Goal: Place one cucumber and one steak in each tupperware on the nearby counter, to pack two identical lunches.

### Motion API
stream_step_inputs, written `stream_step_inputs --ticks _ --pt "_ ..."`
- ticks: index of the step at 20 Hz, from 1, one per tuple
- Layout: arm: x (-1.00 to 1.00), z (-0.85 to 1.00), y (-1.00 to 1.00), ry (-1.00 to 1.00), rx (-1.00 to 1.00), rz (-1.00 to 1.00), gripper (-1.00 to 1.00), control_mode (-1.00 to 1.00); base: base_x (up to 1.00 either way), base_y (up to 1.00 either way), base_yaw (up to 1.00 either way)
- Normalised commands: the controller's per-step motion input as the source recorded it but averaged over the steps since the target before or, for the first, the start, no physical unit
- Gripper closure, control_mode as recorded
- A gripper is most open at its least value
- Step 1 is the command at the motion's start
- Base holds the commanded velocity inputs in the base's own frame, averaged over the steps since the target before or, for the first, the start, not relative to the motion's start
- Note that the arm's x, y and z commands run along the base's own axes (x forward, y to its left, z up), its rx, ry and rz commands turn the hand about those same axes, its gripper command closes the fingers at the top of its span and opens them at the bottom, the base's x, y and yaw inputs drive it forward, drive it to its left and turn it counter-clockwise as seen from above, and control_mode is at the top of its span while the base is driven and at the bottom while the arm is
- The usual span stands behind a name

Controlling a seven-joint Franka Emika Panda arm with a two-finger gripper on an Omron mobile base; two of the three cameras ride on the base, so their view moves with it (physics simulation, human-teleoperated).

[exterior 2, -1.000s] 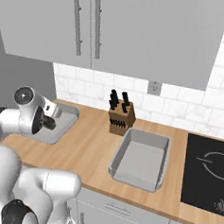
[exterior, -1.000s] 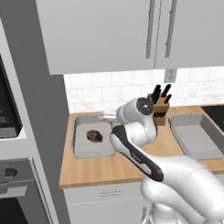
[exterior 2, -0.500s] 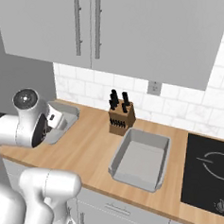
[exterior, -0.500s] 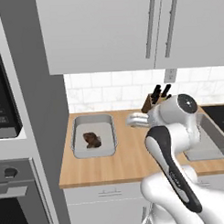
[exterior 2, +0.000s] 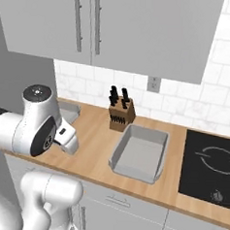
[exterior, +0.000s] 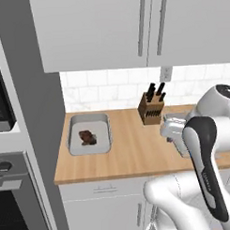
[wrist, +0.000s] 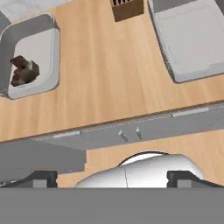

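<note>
The dark brown-red steak [exterior: 88, 137] lies in the left tupperware [exterior: 104, 124], also seen as steak [wrist: 22, 71] in tupperware [wrist: 51, 52]. The second tupperware [exterior 2: 156, 137] [wrist: 192, 43] sits further right on the counter [exterior: 132, 151] and holds nothing. My gripper [wrist: 111, 179] hangs high over the counter's front edge between the two trays, looking straight down; its fingertips [wrist: 43, 178] stand far apart, open, with nothing held. The hand [exterior: 172, 128] is white and blocky. Both cucumbers and the red-pink steak are out of view.
A wooden knife block [exterior: 152, 111] [exterior 2: 121, 115] stands by the tiled wall between the trays. A black stovetop [exterior 2: 211, 162] lies at the right end. An oven column [exterior: 15, 153] borders the left. Cabinet fronts [wrist: 144, 129] run below the counter edge.
The arm has swung from above the left tupperware to the right and back toward the counter's front edge. The brown steak stays lying in the left tray.
</note>
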Motion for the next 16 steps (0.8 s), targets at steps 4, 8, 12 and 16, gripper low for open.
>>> stream_step_inputs --ticks 4,8,12,16 --pt "0.00 0.00 0.00 0.00 0.00 0.00 -1.00 1.00 -1.00 0.06 0.00" --pt "0.00 0.00 0.00 0.00 0.00 0.00 -1.00 1.00 -0.98 0.82 0.03" --pt "0.00 0.00 0.00 0.00 0.00 0.00 -1.00 1.00 -0.23 1.00 0.00" --pt "0.00 0.00 0.00 0.00 0.00 0.00 -1.00 1.00 0.00 1.00 -0.01"
